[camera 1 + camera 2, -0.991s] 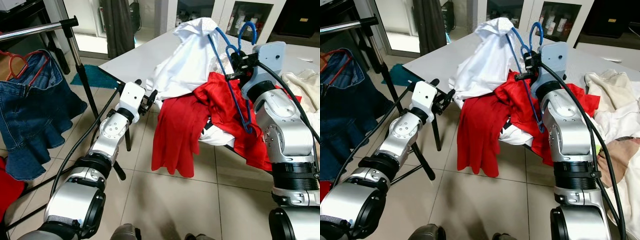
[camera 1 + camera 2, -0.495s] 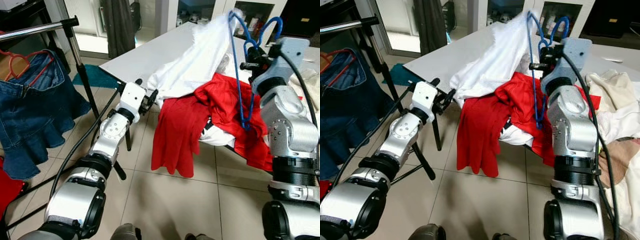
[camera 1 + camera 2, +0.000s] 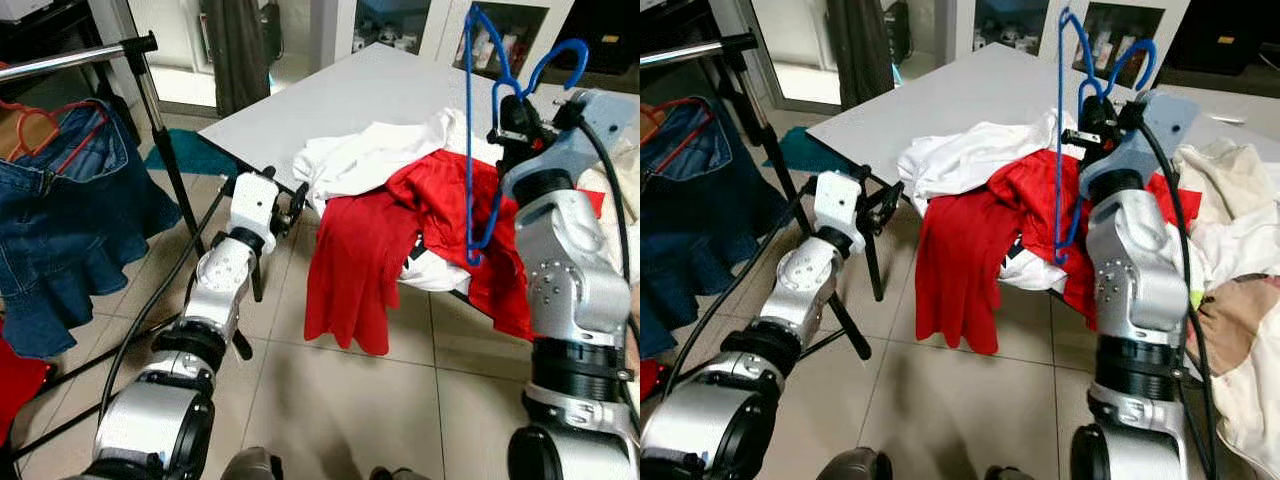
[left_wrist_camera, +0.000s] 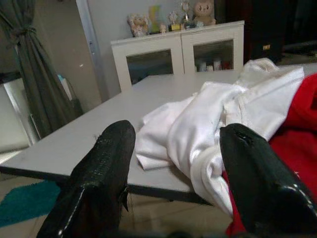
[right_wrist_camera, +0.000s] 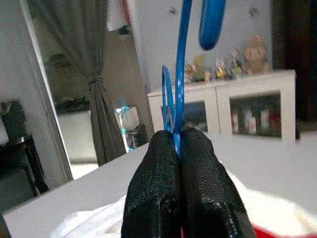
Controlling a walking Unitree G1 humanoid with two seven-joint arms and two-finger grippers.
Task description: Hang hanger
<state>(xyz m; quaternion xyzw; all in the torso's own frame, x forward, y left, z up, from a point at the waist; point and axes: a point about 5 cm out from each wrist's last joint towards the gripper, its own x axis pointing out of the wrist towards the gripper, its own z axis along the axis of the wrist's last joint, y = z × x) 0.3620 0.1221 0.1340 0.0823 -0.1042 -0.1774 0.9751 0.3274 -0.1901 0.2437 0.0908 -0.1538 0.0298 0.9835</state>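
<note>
**Right claw clamped on blue hanger, garment off**

Right claw: your fingers are pinched tight on the thin blue wire hanger, held upright above the tabletop, hook uppermost. Left claw: fingers spread wide, gripping nothing, held low just off the tabletop's near edge.

Surface and room: grey, flat tabletop, tiled floor beneath. White cabinet with glass doors behind. At your left stands a metal rail on a black stand, carrying a denim garment on a red hanger.

Change since half a second ago: the white cloth was draped high on the hanger; it now lies crumpled on the tabletop, and the hanger is bare.

Materials: white cloth soft and folded, touching the red garment, which spills over the edge toward the floor.
</note>
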